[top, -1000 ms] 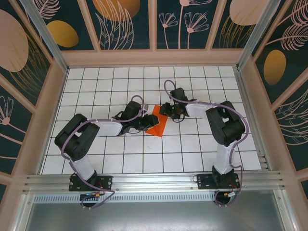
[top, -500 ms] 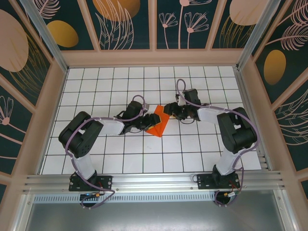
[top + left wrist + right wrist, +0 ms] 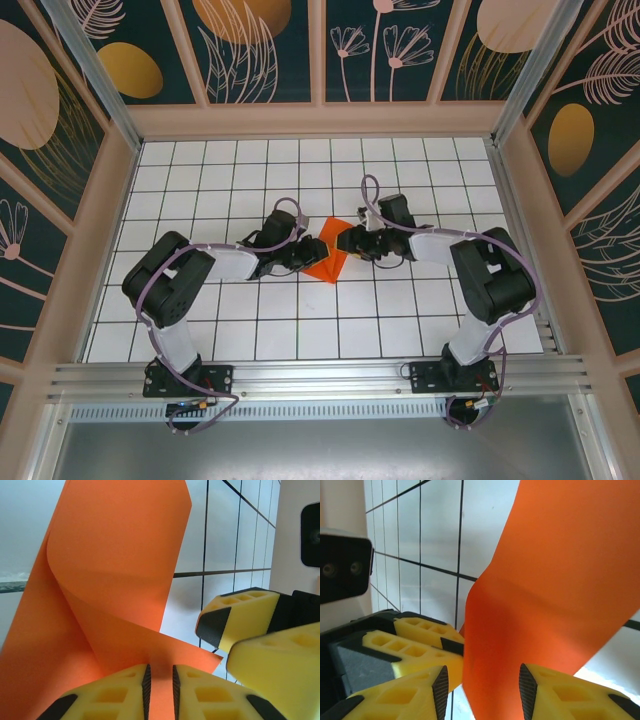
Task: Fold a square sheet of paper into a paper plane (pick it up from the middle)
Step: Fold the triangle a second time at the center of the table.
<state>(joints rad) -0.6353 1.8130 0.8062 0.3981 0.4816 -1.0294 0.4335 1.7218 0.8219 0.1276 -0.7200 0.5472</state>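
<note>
The square sheet of paper (image 3: 329,259), bright orange, rests partly folded and lifted off the white grid table between my two grippers. My left gripper (image 3: 309,252) reaches it from the left. In the left wrist view its jaws (image 3: 159,685) stand a narrow gap apart over a flap of the paper (image 3: 115,555); whether they pinch it is unclear. My right gripper (image 3: 348,243) comes in from the right. Its jaws (image 3: 482,690) are partly open around a curled bulge of the paper (image 3: 555,580). Each wrist view shows the other gripper's yellow fingers (image 3: 250,622) (image 3: 415,635) close by.
The white tiled table (image 3: 300,320) is boxed in by wooden side walls (image 3: 112,210) and a back wall (image 3: 320,120). An aluminium rail (image 3: 320,378) runs along the near edge by the arm bases.
The right gripper pulled away from the paper, then came back left against it. The left jaws have narrowed. The paper now looks more like a raised diamond.
</note>
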